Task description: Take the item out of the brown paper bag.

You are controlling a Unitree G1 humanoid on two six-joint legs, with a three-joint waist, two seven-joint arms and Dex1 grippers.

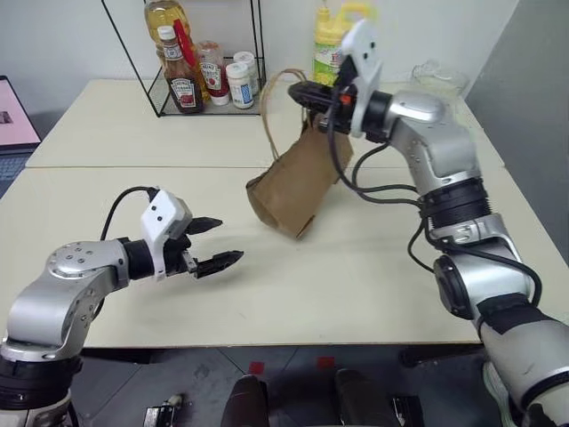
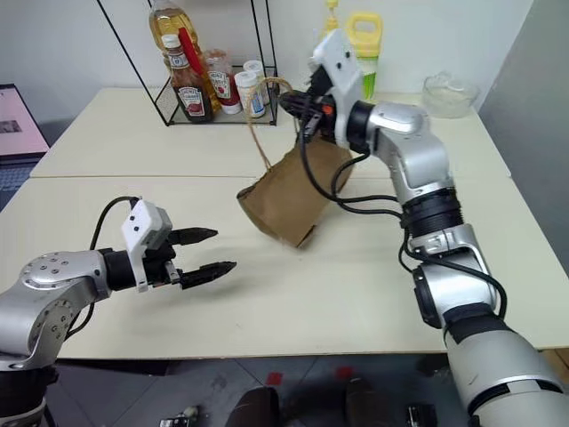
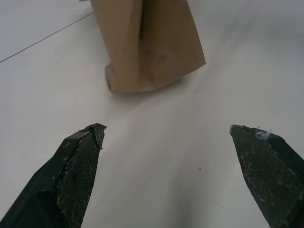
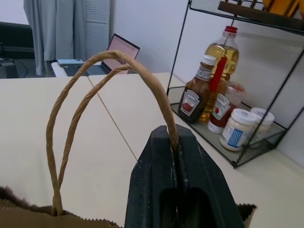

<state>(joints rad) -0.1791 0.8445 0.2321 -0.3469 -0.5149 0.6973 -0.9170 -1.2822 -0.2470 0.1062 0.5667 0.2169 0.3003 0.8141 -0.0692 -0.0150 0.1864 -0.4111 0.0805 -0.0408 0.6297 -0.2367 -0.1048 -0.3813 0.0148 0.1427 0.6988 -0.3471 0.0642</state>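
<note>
The brown paper bag [image 1: 298,182] hangs tilted over the middle of the table, its folded bottom end down at the tabletop. My right gripper [image 1: 298,93] is shut on the bag's twisted-paper handles [image 4: 80,95] and holds the top end up. The item is hidden inside the bag. My left gripper [image 1: 229,240] is open with nothing between its fingers. It hovers low over the table to the left of the bag and points at the bag's bottom end [image 3: 147,42].
A black wire rack [image 1: 258,53] at the back holds a ketchup bottle [image 1: 182,84], an oil bottle and small jars. A yellow jug [image 1: 331,44] stands behind the bag, a glass bowl [image 1: 440,80] at the back right, a laptop [image 1: 13,124] at the far left.
</note>
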